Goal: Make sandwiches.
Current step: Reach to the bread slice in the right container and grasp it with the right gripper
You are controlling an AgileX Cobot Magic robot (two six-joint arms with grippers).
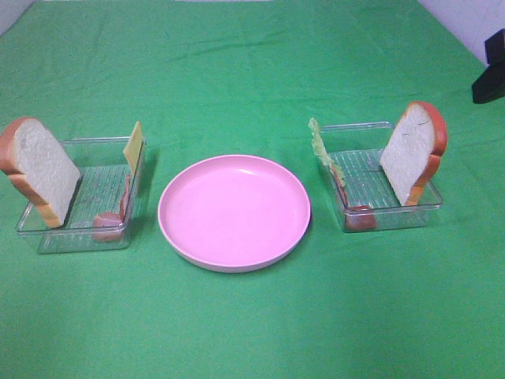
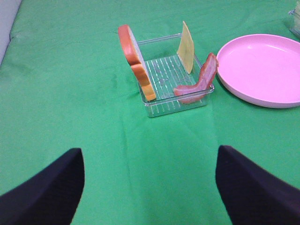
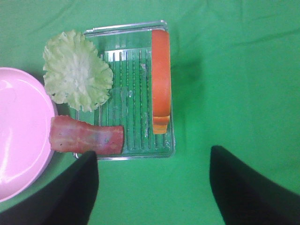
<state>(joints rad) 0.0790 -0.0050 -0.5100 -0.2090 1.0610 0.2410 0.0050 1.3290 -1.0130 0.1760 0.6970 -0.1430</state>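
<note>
Open plate (image 1: 233, 212) — laden trays (image 1: 99, 188) (image 1: 367, 183) (either side)

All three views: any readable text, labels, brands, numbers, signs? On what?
None readable in any view. The round pink plate, two clear ribbed plastic trays, two white toy bread slices, yellow cheese square, pale green lettuce leaf, pink-red ham strips and green cloth are all plain.

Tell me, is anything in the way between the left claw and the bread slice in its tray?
Nothing visible. Only green cloth lies between the open left gripper and the bread slice standing at the clear tray's edge.
</note>
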